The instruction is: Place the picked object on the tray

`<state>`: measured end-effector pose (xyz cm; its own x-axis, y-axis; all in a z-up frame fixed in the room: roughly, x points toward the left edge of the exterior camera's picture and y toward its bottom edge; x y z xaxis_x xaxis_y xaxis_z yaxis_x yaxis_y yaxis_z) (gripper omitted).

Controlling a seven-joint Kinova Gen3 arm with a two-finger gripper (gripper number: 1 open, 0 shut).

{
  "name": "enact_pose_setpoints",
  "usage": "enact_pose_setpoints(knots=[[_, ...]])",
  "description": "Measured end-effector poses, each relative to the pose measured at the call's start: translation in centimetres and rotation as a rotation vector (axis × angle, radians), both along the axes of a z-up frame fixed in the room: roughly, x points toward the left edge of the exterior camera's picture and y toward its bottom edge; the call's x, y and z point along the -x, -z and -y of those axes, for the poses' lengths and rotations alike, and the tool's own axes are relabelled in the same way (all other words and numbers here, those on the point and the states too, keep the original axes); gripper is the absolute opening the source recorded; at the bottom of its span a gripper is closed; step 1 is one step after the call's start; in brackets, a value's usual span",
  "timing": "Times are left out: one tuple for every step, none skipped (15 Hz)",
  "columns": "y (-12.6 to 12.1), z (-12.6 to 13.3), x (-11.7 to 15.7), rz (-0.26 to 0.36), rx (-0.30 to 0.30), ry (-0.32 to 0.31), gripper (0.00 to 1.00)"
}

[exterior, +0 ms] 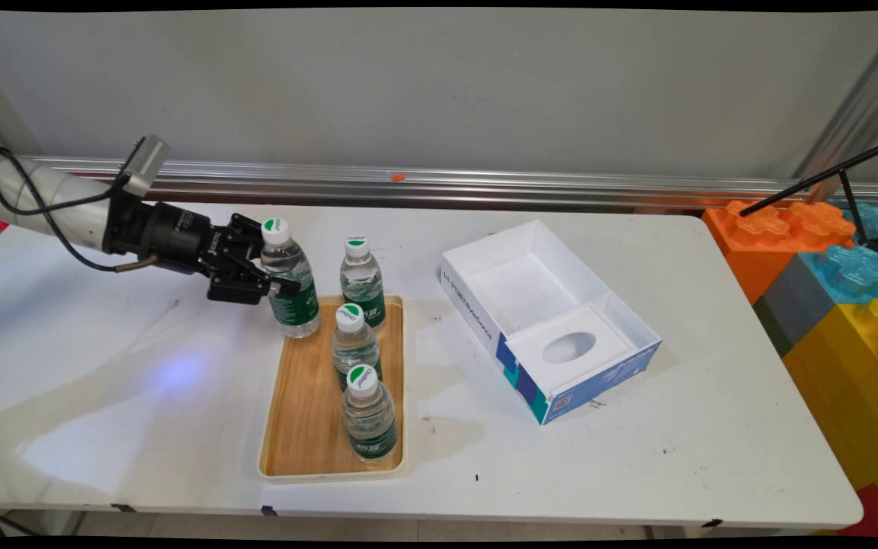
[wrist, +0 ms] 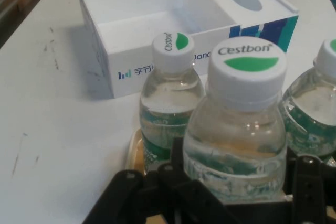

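- the black two-finger gripper (exterior: 275,267) reaches in from the left, lying nearly level above the white table (exterior: 104,396), and its fingers are pinched on the body of one water bottle (exterior: 289,278), one finger on the wall side and one on the near side.
- in the hand view the gripper (wrist: 234,182) grips this held bottle (wrist: 239,135) just below its shoulder, at the top of the green label; the bottle stands upright between the fingers and fills the middle of the view.
- the held bottle is at the far left corner of the wooden tray (exterior: 302,427); whether its base rests on the tray's rim, on the table, or hangs clear cannot be told.
- water bottles, counted: four, all clear with white caps marked in green and green labels.
- the other three stand upright on the tray in a line along its right side: the far bottle (exterior: 363,280), the middle bottle (exterior: 355,345) and the near bottle (exterior: 368,412).
- trays: one, long and pale wood, with its left half bare.
- boxes: one open white box (exterior: 549,320) with blue printed sides, right of the tray and apart from it; it has one large bare compartment and one smaller raised panel with an oval hole.
- large toy blocks (exterior: 828,267) in orange, blue, grey and yellow are stacked off the table's right end.
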<state>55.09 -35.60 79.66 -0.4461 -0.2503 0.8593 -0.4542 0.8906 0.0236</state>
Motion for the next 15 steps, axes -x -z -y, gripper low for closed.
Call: enact_pose_setpoints(knots=[[0.2,-0.1,0.1,-0.002,0.001,0.001,0.0],[0.5,-0.1,0.3,-0.005,0.001,0.003,0.0],[0.6,-0.2,0.3,-0.005,0.002,0.005,0.0],[0.8,-0.3,0.5,-0.007,0.002,0.009,0.0],[1.0,-0.4,0.6,-0.007,0.002,0.012,0.0],[1.3,-0.5,0.8,-0.008,0.002,0.015,0.0],[1.4,-0.5,0.9,-0.009,0.001,0.018,0.0],[1.6,-0.6,1.0,-0.01,0.0,0.02,0.0],[1.8,-0.7,1.2,-0.011,-0.001,0.022,0.0],[2.0,-0.7,1.3,-0.012,-0.003,0.023,0.0],[2.2,-0.8,1.4,-0.013,-0.004,0.025,0.0],[2.4,-0.8,1.5,-0.014,-0.005,0.027,0.0],[2.6,-0.9,1.6,-0.015,-0.006,0.029,0.0],[2.8,-1.0,1.7,-0.015,-0.007,0.031,0.0],[2.9,-1.0,1.8,-0.015,-0.007,0.033,0.0]])
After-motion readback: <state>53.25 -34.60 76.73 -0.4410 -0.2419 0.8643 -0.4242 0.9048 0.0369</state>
